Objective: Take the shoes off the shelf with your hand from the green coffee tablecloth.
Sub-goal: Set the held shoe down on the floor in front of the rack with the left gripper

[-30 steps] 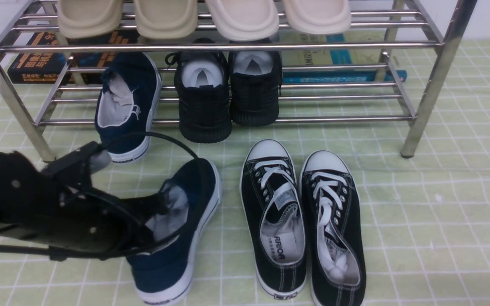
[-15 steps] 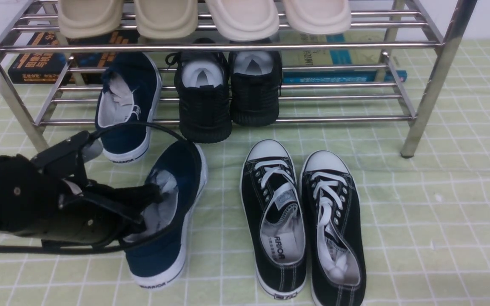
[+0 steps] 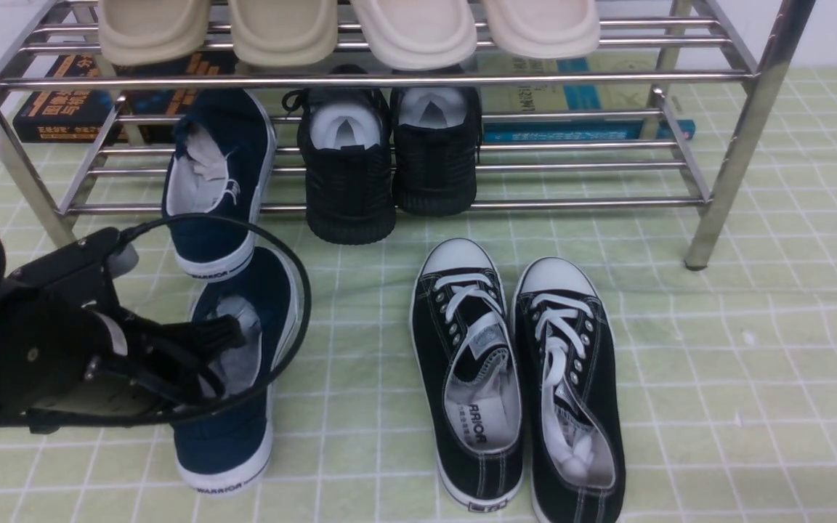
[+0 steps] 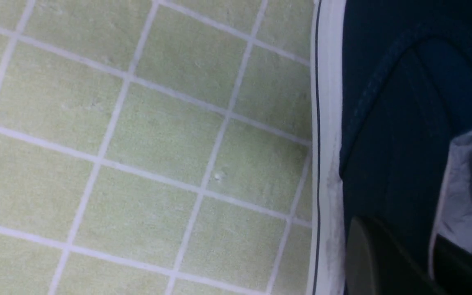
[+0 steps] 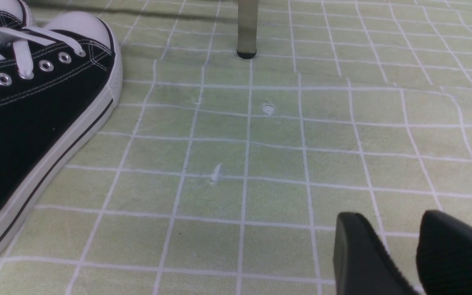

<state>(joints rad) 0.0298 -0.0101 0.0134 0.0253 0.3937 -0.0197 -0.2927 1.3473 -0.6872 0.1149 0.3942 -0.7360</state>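
One navy shoe lies on the lower tier of the chrome shelf, heel hanging over the front bar. The second navy shoe is down on the green tablecloth, toe toward the shelf, just in front of the first. My left gripper is shut on this shoe's side wall, one finger inside by the white paper stuffing. The left wrist view shows the same navy shoe pinched in the left gripper. My right gripper hovers open over bare cloth, out of the front view.
Black lace-up sneakers stand on the cloth right of the held shoe. All-black knit sneakers sit on the lower tier, beige slippers on the top tier. Books lie behind the shelf. A shelf leg stands ahead of my right gripper.
My left gripper has carried the navy shoe to the left and turned it, so its toe now points at the shelf instead of slanting right. The grip has stayed shut.
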